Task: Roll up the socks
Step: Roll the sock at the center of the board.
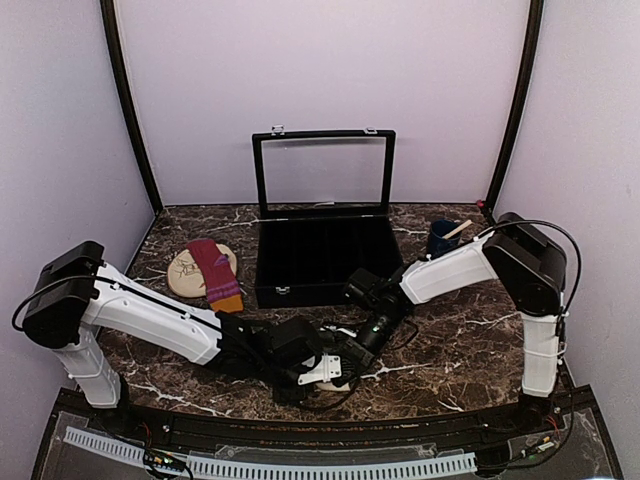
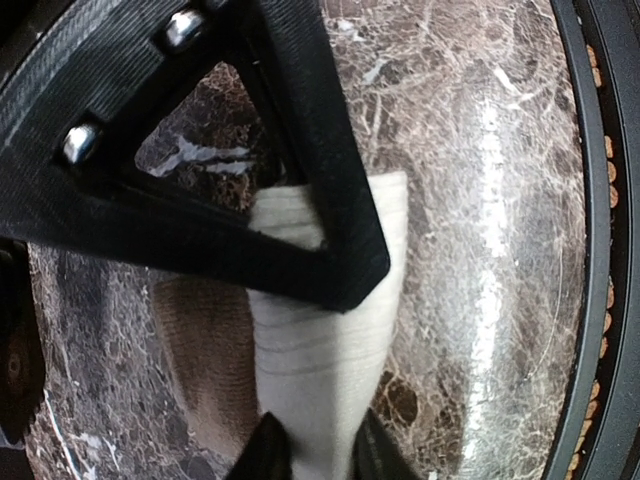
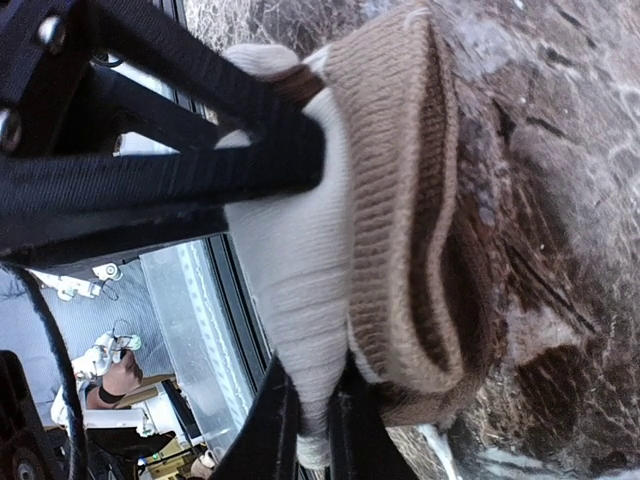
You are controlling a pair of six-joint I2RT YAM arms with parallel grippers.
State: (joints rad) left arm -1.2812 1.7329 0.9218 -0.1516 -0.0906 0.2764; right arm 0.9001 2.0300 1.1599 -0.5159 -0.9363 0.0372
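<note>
Cream sock (image 1: 326,372) sits at lower centre of the desk (image 1: 450,340), with the left tool (image 2: 315,460) and right tool (image 3: 310,425) each clamped on it. Maroon sock (image 1: 214,268) sits upper left on a mat (image 1: 183,272). Judgement: 1 tool anchors, the other turns tight and even, no tugging apart.

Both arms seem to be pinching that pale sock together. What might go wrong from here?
The left fingers and right fingers are working very close together on the same cream sock, so they may bump each other. Each pinches only a thin bit of fabric, which might slip free and let the sock sag or drop.
</note>
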